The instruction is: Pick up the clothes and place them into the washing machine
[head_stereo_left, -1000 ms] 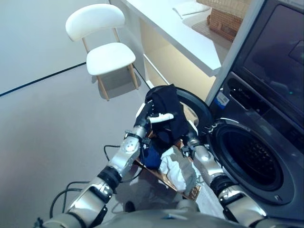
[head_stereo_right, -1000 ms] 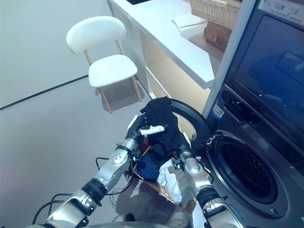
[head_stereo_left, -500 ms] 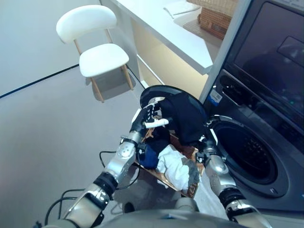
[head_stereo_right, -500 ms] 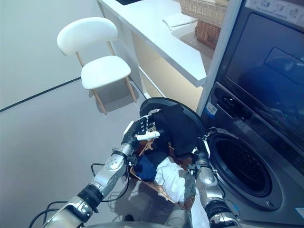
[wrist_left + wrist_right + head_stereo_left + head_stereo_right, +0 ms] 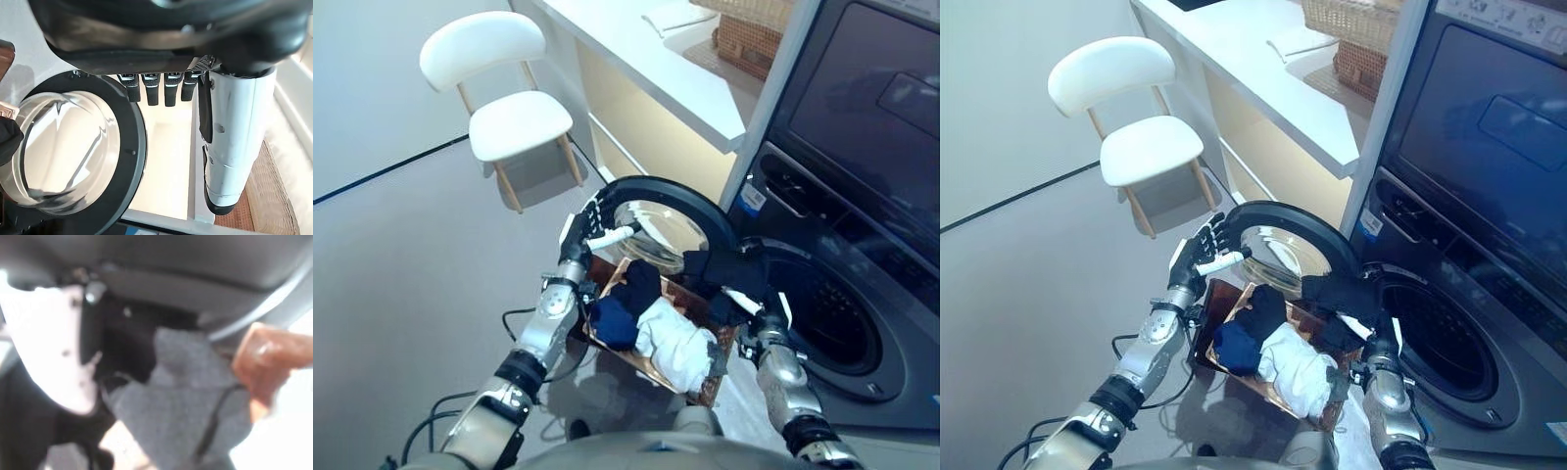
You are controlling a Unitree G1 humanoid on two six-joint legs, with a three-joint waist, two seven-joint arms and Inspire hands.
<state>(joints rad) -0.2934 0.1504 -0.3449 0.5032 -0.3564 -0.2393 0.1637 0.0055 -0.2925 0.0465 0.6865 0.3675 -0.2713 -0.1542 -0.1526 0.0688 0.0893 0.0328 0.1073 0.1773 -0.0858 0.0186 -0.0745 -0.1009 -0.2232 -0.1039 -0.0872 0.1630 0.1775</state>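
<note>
A black garment (image 5: 726,276) hangs in front of the washing machine's open drum (image 5: 832,328), with my right hand (image 5: 761,315) shut on it from below. In the right wrist view the white-covered thumb (image 5: 54,347) presses against dark cloth (image 5: 122,350). My left hand (image 5: 591,223) is open and holds nothing, its straight fingers (image 5: 159,90) beside the left rim of the swung-open round door (image 5: 661,223). Between my arms, on a reddish-brown stand, sits a brown basket (image 5: 646,367) holding a blue garment (image 5: 612,321), a white one (image 5: 675,345) and a dark one (image 5: 638,284).
A white chair (image 5: 509,117) stands on the floor at the back left. A white counter (image 5: 651,59) runs beside the machine, bearing a wicker basket (image 5: 749,39) and a folded white cloth (image 5: 677,15). A dark appliance (image 5: 871,108) sits above the washer.
The black garment has gone from above the basket to the right, in front of the drum, in my right hand. My left hand moved left, open.
</note>
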